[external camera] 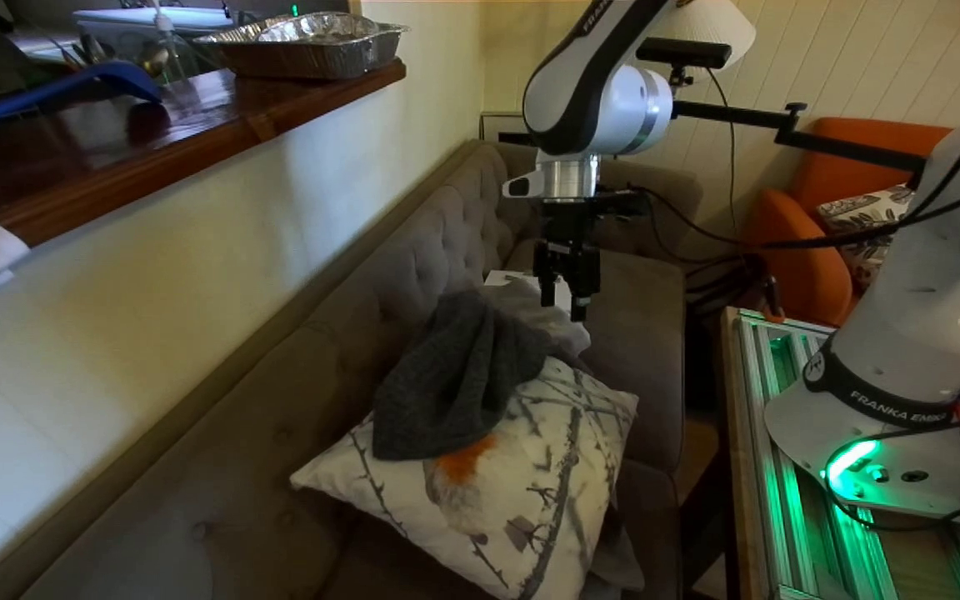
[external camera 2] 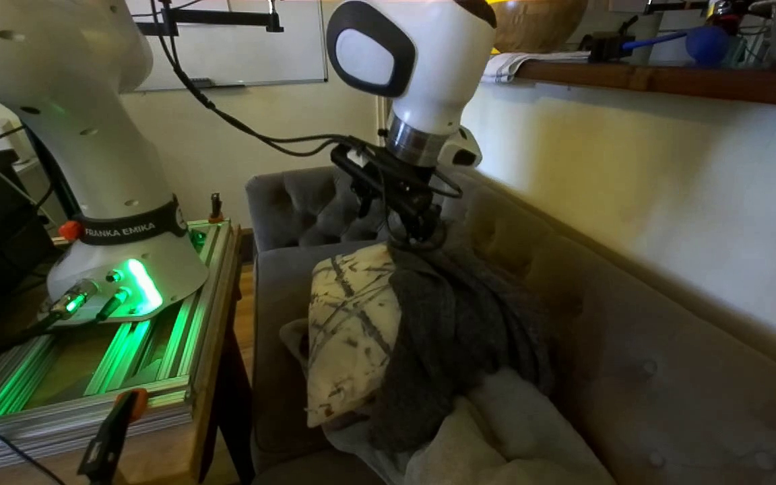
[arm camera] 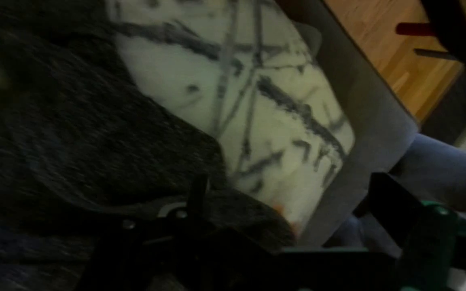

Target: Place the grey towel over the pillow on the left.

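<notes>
The dark grey towel (external camera: pixel 467 379) lies draped over one corner and side of the white pillow (external camera: pixel 551 467) with branch and bird print. Both lie on the sofa. In an exterior view the towel (external camera 2: pixel 455 330) hangs in folds beside the pillow (external camera 2: pixel 351 330) toward the backrest. In the wrist view the towel (arm camera: pixel 91 121) fills the left and the pillow (arm camera: pixel 281 101) shows bare on the right. My gripper (external camera: pixel 563 308) points down above the towel's far end; it also shows in an exterior view (external camera 2: pixel 423 236). Its fingers (arm camera: pixel 289 180) stand wide apart with nothing held between them.
A light beige cloth or cushion (external camera 2: pixel 516 434) lies beside the towel. The tufted sofa backrest (external camera: pixel 347 333) runs along the wall. A wooden ledge (external camera: pixel 222 125) with a foil tray (external camera: pixel 313 50) is above. The robot's table (external camera: pixel 747 433) stands before the sofa; an orange chair (external camera: pixel 797 242) is behind.
</notes>
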